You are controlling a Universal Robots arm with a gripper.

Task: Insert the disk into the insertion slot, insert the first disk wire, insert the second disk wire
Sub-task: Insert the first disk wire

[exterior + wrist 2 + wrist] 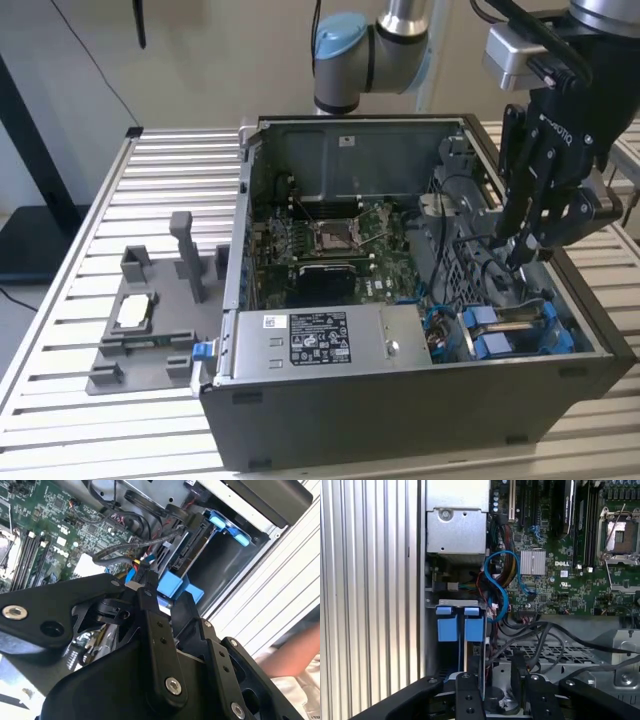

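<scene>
- The disk (515, 328), seen edge-on in its blue carrier, sits down inside the insertion slot (227, 575) at the corner of the computer case (400, 420) towards the exterior view's right. Two blue carrier tabs (460, 625) stand side by side at its exposed end.
- The pincer (520, 262) hangs just above the drive bay, pointing down into the case close to the disk. In the first wrist view its black fingers (470, 700) stand apart with a clear gap. Nothing can be made out clamped between them.
- A looped blue cable (500, 580) and a bundle of black cables (545, 630) lie loose between the bay and the motherboard (340, 250). Whether any of them is plugged into the disk cannot be told.
- The grey power-supply box (320, 340) with its black-and-white sticker lies along the near wall of the case, beside the bay.
- The square CPU socket (333, 237) is at the middle of the motherboard, well apart from the pincer.
- The robot arm (370, 40) reaches in from behind the case.
- The case rests on a slatted metal table (170, 180). A grey fixture (150, 320) stands on the table beside the case, towards the exterior view's left.
</scene>
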